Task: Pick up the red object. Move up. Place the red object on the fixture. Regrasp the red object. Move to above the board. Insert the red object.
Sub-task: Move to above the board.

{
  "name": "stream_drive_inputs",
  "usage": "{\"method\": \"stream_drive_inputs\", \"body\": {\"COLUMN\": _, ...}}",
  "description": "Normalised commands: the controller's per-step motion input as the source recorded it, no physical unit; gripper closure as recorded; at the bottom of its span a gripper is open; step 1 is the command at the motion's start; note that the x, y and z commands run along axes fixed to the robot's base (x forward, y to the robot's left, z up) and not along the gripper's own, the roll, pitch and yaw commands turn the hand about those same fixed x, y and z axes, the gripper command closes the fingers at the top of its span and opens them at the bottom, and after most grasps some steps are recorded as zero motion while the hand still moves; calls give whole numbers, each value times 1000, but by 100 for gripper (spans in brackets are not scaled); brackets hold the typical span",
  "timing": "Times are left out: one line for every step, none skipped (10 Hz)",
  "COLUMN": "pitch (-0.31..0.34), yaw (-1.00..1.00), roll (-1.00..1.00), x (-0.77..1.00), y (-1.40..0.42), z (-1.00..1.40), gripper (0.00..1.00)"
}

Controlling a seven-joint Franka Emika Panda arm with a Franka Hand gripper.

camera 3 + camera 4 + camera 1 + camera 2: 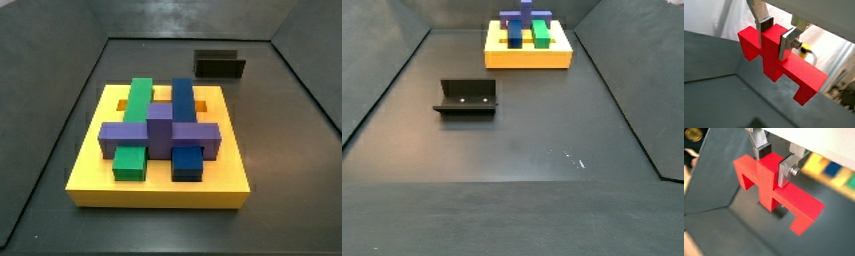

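Our gripper (775, 34) is closed on the red object (777, 62): in both wrist views the two silver fingers (786, 169) sit with their dark pads pressed flat against opposite faces of the upright middle stub, and the rest of the piece hangs below them, clear of the grey floor. Neither side view shows the gripper or the red piece at all, so we judge that we hold it high above the scene, out of those cameras' frames; we cannot tell over which spot. The piece looks like rigid moulded plastic, light for its bulk, with smooth, slightly glossy faces that could slip or pivot if the grip is off-centre. The stub is the sensible place to hold, since its parallel flat sides suit the pads. We would expect it to take a firm squeeze without harm. In look it is bright red, a long bar with a notched underside and short legs at the ends, crossed by the raised stub, roughly T or cross-shaped. Further out, the fixture (466, 97) stands empty on the dark floor, well apart from the board (162, 182), a thick yellow slab carrying green, blue and purple blocks (158, 127).
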Motion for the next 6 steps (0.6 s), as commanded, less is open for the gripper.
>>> {"method": "stream_drive_inputs", "body": {"pitch": 33, "yaw": 54, "roll": -1000, "x": -1083, "y": -1400, "z": 278, "gripper": 100}}
{"method": "stream_drive_inputs", "body": {"pitch": 27, "yaw": 58, "roll": -1000, "x": -1076, "y": -1400, "z": 292, "gripper": 100}}
{"method": "stream_drive_inputs", "body": {"pitch": 12, "yaw": 64, "roll": -1000, "x": -752, "y": -924, "z": 191, "gripper": 100}}
{"method": "stream_drive_inputs", "body": {"pitch": 8, "yaw": 64, "roll": -1000, "x": -548, "y": -646, "z": 120, "gripper": 100}}
{"method": "stream_drive_inputs", "body": {"pitch": 3, "yaw": 56, "roll": -1000, "x": -284, "y": -293, "z": 56, "gripper": 100}}
{"method": "stream_drive_inputs", "body": {"pitch": -8, "yaw": 53, "roll": -1000, "x": -179, "y": -161, "z": 49, "gripper": 100}}
